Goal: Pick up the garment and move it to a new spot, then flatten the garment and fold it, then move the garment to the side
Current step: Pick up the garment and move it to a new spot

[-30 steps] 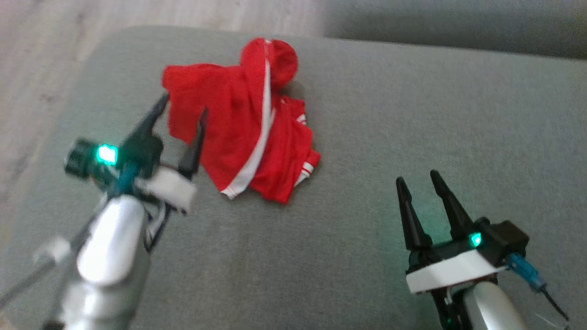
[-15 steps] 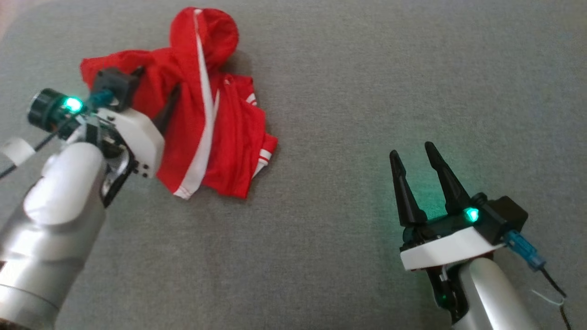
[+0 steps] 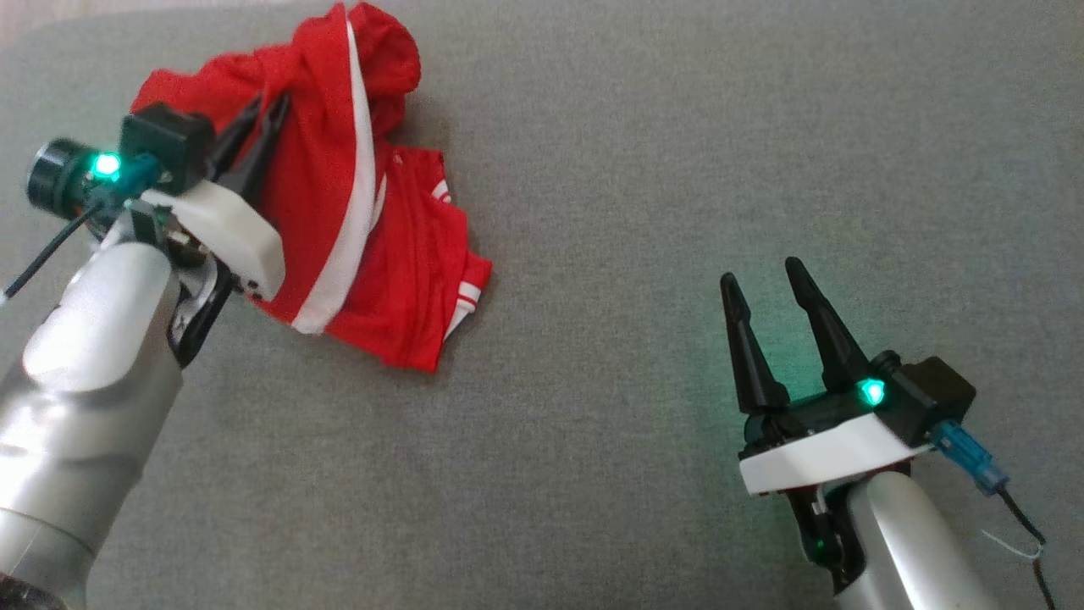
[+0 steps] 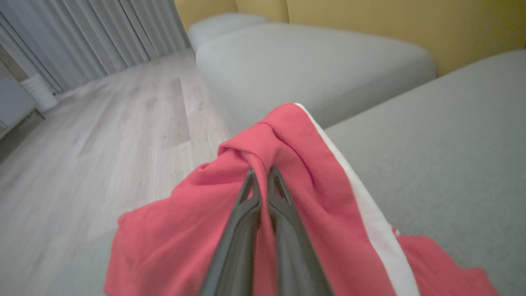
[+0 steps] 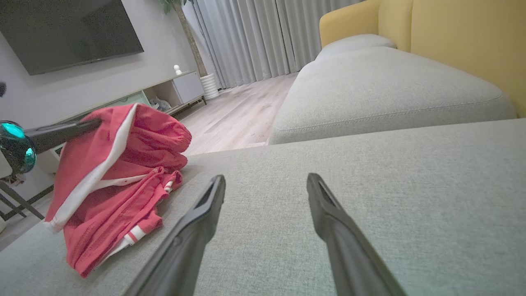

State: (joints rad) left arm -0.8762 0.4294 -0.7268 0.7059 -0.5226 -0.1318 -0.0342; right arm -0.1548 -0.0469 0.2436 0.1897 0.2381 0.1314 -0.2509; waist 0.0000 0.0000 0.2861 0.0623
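The garment is red with white stripes, crumpled at the upper left of the grey cushion. My left gripper is shut on a fold of its upper part, which is lifted while the lower part rests on the cushion. In the left wrist view the two fingers pinch the garment between their tips. My right gripper stands open over bare cushion at the lower right, well apart from the cloth. In the right wrist view the garment hangs at the left, and the right gripper is open.
The grey cushion's left edge drops to a wooden floor. A second grey cushion and a yellow backrest lie beyond. A TV stand and curtains stand across the room.
My left gripper has moved onto the garment's upper left part, shut on a fold and lifted it a little. The head camera shifted. My right gripper has stayed open.
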